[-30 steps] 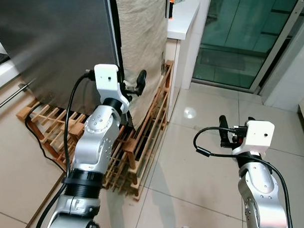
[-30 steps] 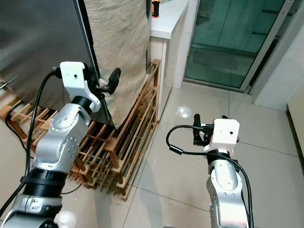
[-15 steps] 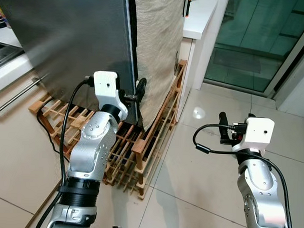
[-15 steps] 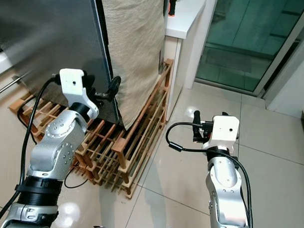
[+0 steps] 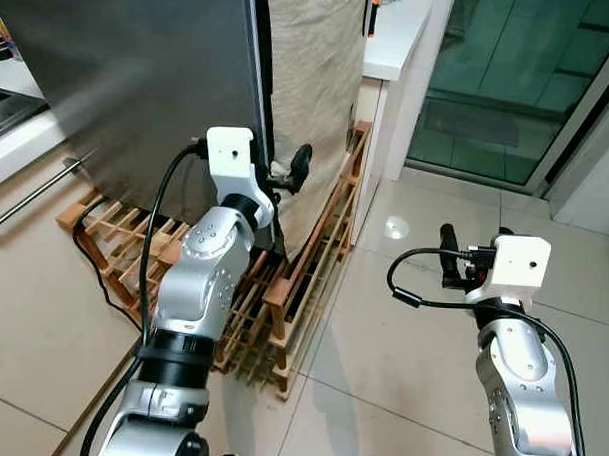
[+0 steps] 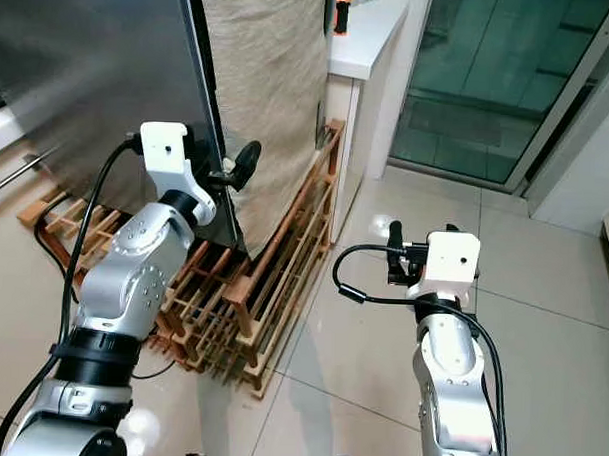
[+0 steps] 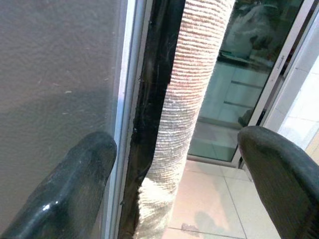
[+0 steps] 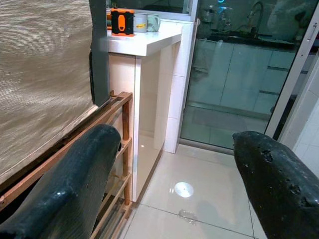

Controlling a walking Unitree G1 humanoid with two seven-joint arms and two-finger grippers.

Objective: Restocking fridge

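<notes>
While the left gripper [image 5: 289,171] is raised at the fridge door's [image 5: 140,72] free edge, its 2 fingers are spread apart, one before the steel face and one towards the cloth-covered side [image 5: 310,68], grasping nothing. To open the door well, it should probably hook a finger into the dark seam [image 7: 152,99] and pull steadily outward, minding the wooden rack [image 5: 283,277] beneath. The right gripper [image 5: 459,261] hangs over the tiled floor [image 5: 401,331], fingers released and empty, well apart from the fridge.
</notes>
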